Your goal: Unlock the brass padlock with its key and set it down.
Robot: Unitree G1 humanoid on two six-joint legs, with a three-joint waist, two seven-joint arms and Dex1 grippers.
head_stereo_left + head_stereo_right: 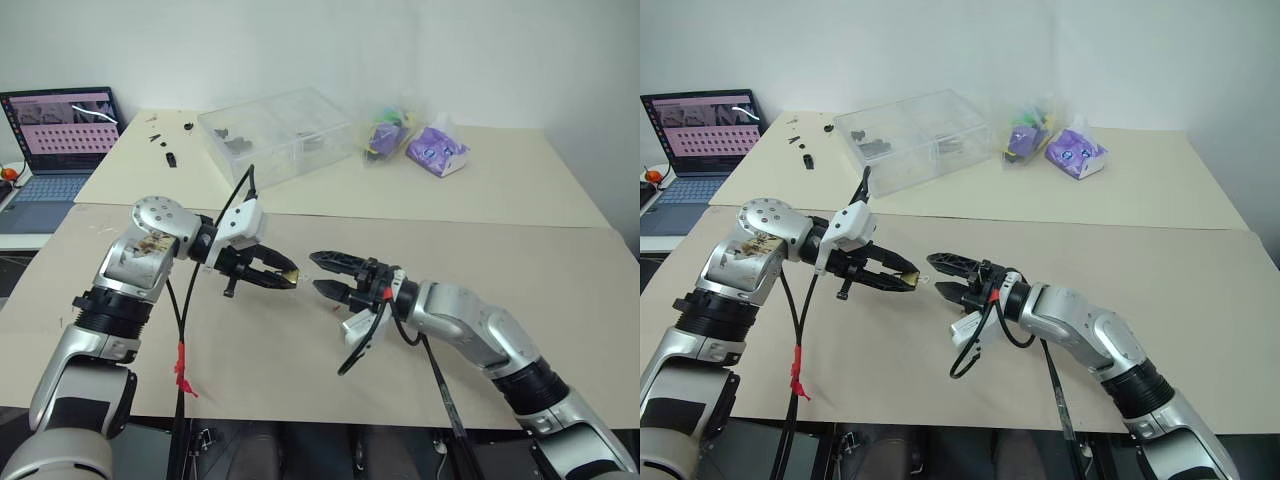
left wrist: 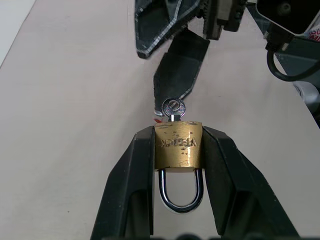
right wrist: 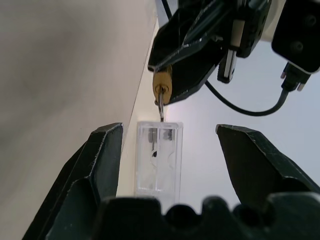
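My left gripper (image 2: 177, 150) has matt black plastic-looking jaws, smooth on the flats and slightly scuffed along the edges. Between them sits the brass padlock (image 2: 178, 151), yellow metal with a dull shine, scratched and speckled, lettering stamped into its face. Its shackle is bright, polished silver metal, glossy enough to mirror. The key (image 2: 173, 107) in it is thin silvery metal, shiny too. My right gripper (image 1: 328, 275) is the same matt black, with ridged inner faces. The surface (image 1: 300, 350) under me is matt beige, smooth, like board or laminate. At eleven o'clock, far back, a clear glossy plastic box (image 1: 277, 134); beside it, crinkled shiny purple packets (image 1: 437, 151).
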